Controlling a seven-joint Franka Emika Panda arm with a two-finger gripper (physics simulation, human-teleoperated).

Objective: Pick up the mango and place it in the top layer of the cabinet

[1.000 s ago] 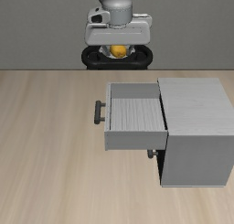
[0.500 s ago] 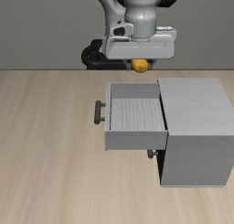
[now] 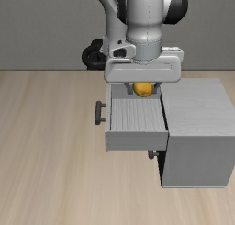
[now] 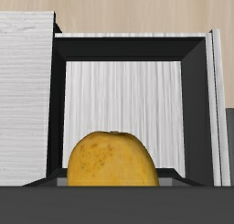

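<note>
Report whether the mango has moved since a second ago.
Yes. The mango has travelled down the exterior view, from beyond the far edge of the table to above the open top drawer.

The exterior camera sits high and well back, looking down across the table at the arm and the whole cabinet. The wrist camera points straight down from close above the open drawer, with the mango very near the lens. Both views share the drawer, the mango and part of the cabinet's top.
</note>
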